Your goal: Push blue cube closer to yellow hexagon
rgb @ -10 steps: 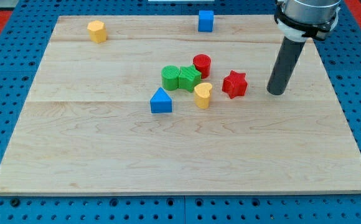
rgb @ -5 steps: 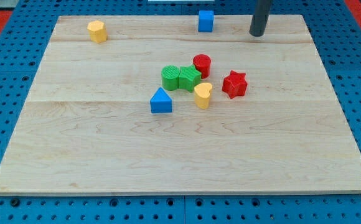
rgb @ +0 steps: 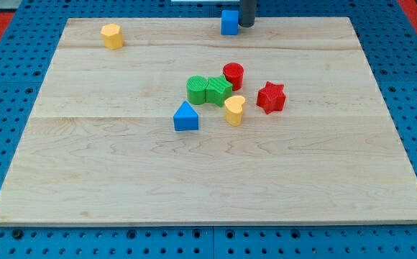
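The blue cube (rgb: 229, 22) sits at the view's top edge of the board (rgb: 194, 180), well apart from the yellow hexagon (rgb: 111, 35) at the top left. My tip (rgb: 246, 25) touches its right side and holds nothing, being a bare rod. The cube looks light, stiff and easy to slide, so I judge a push on the middle of that right face is best.

Only a short stub of my rod is showing at the view's top edge; it is appearing as a plain, straight cylinder, dark grey to near black, with a smooth matt surface; a faint lighter sheen is running down one side; my tip (rgb: 246, 26) is ending in a flat, blunt round end; the arm above is lying out of frame.
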Controlling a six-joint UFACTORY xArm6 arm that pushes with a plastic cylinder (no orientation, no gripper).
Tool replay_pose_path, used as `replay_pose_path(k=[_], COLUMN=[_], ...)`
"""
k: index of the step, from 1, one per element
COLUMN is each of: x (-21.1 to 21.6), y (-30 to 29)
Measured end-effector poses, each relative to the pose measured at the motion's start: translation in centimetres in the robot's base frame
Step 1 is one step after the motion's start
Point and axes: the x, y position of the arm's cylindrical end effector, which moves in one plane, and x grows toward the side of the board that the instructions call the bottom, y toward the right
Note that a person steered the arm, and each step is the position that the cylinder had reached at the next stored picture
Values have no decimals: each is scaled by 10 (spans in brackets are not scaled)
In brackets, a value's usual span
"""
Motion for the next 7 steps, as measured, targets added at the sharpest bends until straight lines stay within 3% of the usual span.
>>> replay_pose_path(k=[1, 3, 6, 7], x=[1, 1, 15, 15], y=[-5, -76, -138, -139])
